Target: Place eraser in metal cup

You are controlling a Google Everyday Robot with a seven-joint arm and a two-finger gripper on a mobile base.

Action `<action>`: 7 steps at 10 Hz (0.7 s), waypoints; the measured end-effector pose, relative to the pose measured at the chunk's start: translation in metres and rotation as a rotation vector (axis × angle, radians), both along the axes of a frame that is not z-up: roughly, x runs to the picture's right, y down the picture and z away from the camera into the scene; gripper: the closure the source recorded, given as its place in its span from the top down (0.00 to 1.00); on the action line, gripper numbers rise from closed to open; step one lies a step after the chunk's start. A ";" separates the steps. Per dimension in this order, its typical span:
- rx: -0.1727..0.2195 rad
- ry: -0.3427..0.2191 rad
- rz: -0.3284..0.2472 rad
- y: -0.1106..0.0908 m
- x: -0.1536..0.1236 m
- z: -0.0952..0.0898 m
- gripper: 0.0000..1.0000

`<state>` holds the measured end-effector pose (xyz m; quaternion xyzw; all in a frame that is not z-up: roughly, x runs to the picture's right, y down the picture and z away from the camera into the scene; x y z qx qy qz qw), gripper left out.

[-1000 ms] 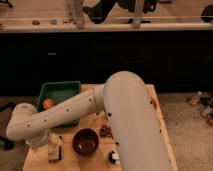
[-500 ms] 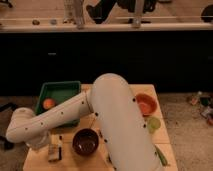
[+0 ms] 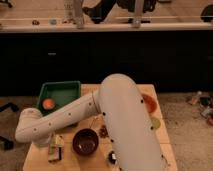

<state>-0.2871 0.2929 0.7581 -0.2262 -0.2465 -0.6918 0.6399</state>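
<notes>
Eraser (image 3: 56, 142) at the gripper (image 3: 54, 150), front-left corner of the table (image 3: 31, 161); cup off at 3 o'clock.
I take the pale block at the gripper to be it (long axis unreadable). Whether it is held or merely lying under the tool, I cannot tell. What I judge to be the metal cup (image 3: 112, 157) lies at about 3 o'clock from the gripper, just past the dark bowl (image 3: 86, 141), so the carry must clear that bowl.

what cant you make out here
The metal cup: not found in the camera view; the arm covers much of the table.
The eraser: perhaps at the hand, low left beside the dark bowl; cannot tell.
The orange bowl: partly hidden by the arm.
</notes>
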 end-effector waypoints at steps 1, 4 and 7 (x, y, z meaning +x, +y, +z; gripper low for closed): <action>-0.007 -0.008 0.012 0.000 0.001 0.004 0.80; -0.046 -0.006 0.023 0.004 0.003 0.015 0.80; -0.072 0.008 0.001 0.010 0.001 0.020 0.78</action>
